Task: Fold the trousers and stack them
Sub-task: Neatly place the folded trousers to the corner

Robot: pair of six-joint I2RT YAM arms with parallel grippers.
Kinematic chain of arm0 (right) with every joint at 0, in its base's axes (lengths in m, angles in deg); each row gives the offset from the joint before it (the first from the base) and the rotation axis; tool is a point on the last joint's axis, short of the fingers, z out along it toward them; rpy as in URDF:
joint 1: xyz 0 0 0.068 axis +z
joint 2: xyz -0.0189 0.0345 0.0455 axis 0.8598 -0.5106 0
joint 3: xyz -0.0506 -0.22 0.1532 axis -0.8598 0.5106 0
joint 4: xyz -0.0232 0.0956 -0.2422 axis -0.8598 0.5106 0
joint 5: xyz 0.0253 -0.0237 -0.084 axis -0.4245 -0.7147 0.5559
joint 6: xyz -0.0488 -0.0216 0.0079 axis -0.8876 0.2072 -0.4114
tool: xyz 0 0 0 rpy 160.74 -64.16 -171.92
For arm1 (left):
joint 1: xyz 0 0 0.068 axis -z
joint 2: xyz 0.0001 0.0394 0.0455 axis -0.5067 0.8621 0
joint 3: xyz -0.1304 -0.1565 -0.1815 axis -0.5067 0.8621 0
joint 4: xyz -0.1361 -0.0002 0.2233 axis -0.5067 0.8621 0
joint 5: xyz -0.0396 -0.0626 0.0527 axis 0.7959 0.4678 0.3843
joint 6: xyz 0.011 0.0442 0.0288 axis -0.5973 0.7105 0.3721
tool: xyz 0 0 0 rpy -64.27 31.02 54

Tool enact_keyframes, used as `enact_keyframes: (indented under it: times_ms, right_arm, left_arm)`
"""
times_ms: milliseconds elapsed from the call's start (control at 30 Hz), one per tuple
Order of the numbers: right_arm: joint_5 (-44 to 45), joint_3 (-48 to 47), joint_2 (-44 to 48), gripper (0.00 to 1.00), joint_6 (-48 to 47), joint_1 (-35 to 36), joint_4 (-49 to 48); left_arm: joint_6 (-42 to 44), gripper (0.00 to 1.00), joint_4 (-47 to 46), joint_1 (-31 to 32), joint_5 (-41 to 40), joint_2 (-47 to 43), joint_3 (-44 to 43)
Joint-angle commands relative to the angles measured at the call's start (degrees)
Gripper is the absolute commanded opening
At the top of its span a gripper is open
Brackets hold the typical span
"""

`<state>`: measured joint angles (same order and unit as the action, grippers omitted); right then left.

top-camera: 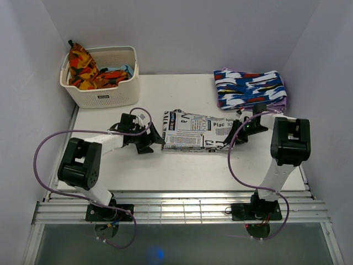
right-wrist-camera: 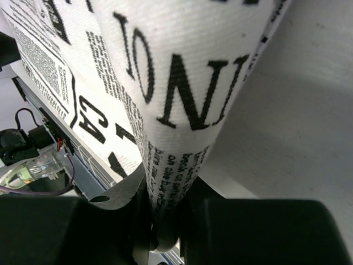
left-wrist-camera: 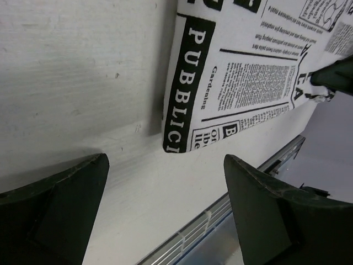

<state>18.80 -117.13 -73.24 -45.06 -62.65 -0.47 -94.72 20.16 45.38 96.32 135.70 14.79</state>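
Right claw (right-wrist-camera: 163,223) pinches the trousers (top-camera: 196,132) at one end, left claw (left-wrist-camera: 165,163) gapes wide alongside: any lift now could drag the unheld end and wreck the fold.

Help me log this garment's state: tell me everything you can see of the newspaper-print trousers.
The trousers are white, woven-looking fabric printed all over with black newspaper text and headlines. They lie folded into a flat, roughly rectangular bundle at the middle of the table. The right pincer is shut on their right edge, with fabric bunched between its fingers. The left pincer is open just off their left edge and does not touch them.
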Motion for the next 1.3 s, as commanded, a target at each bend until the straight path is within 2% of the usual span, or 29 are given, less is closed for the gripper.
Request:
enact_keyframes:
  times_ms: [0,100,133,233,333,367,467,567,633,667,967,1267]
  right_arm:
    - [-1.08,2.98,1.92,0.08,3.29,-0.07,-4.44]
    - [-1.26,5.96,2.53,0.08,6.54,-0.16,-8.39]
    - [-1.52,6.67,2.62,0.08,7.33,-0.16,-9.37]
    - [-0.83,7.47,2.18,0.08,8.92,-0.07,-10.26]
    - [1.11,7.03,2.09,0.08,9.27,0.01,-9.73]
    - [1.37,7.03,2.18,0.08,9.45,0.02,-9.64]
    - [3.21,6.94,3.23,0.08,9.36,0.37,-9.2]
    - [3.83,6.85,4.64,0.08,9.19,0.72,-8.77]
    - [5.15,6.24,6.04,0.08,8.66,0.81,-8.15]
    - [5.41,5.89,7.53,0.08,7.96,0.81,-7.19]
    - [13.32,-2.89,18.25,0.08,-0.02,0.89,-0.33]
    - [22.28,-15.2,25.64,0.08,-6.8,0.72,3.45]
  left_arm:
    - [-7.49,0.97,-8.18,0.35,0.76,0.62,1.81]
    - [-12.93,0.95,-11.95,2.28,0.85,3.61,3.65]
    - [-14.17,0.94,-16.15,3.77,0.68,4.05,4.79]
    - [-16.2,0.9,-19.35,6.06,-2.66,5.64,5.59]
    - [-17.61,0.74,-20.58,6.24,-4.07,8.27,6.2]
    - [-17.52,0.64,-20.58,6.24,-4.16,8.89,5.68]
    - [-15.59,0.52,-19.7,6.77,-5.12,9.95,4.37]
    - [-13.57,0.33,-18.83,7.21,-5.12,9.95,3.31]
    - [-11.81,0.08,-18.74,7.38,-4.6,8.46,3.04]
    - [-11.28,0.02,-18.3,7.47,-4.51,7.76,2.78]
    - [-0.84,0.0,-16.45,11.95,-6.0,-4.72,-1.61]
    - [9.28,0.0,-17.76,19.94,-11.98,-5.35,-12.67]
